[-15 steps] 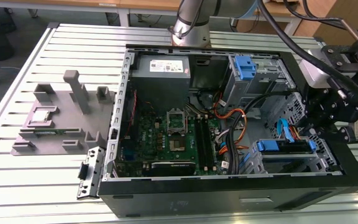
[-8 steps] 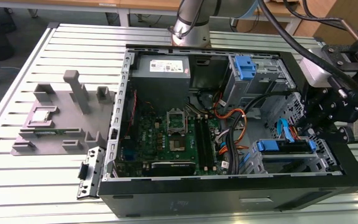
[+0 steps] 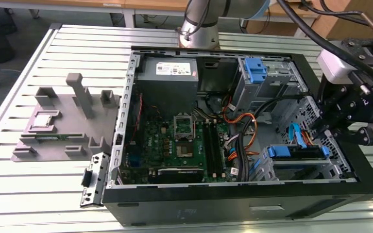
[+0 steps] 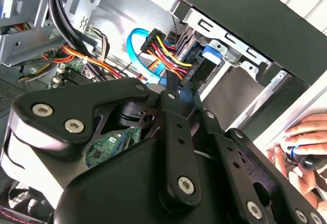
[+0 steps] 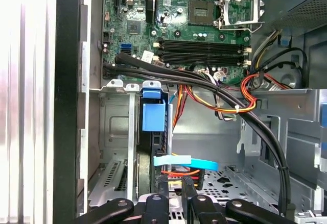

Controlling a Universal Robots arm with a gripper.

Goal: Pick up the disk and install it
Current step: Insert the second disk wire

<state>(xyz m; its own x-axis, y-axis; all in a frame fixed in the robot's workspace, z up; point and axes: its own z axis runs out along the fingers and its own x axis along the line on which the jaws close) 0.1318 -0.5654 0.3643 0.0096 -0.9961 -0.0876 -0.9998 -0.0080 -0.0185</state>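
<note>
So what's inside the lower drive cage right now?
The disk sits in the drive cage, blue rails showing, with a light-blue cable and coloured power wires at its end. The cage walls cover its label and most of its body.

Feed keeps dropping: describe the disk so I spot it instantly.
Find the open black computer case. In its metal cage on the exterior view's right lies the disk, blue rails at both ends. The other blue bracket stands upright near the grey power supply.
</note>
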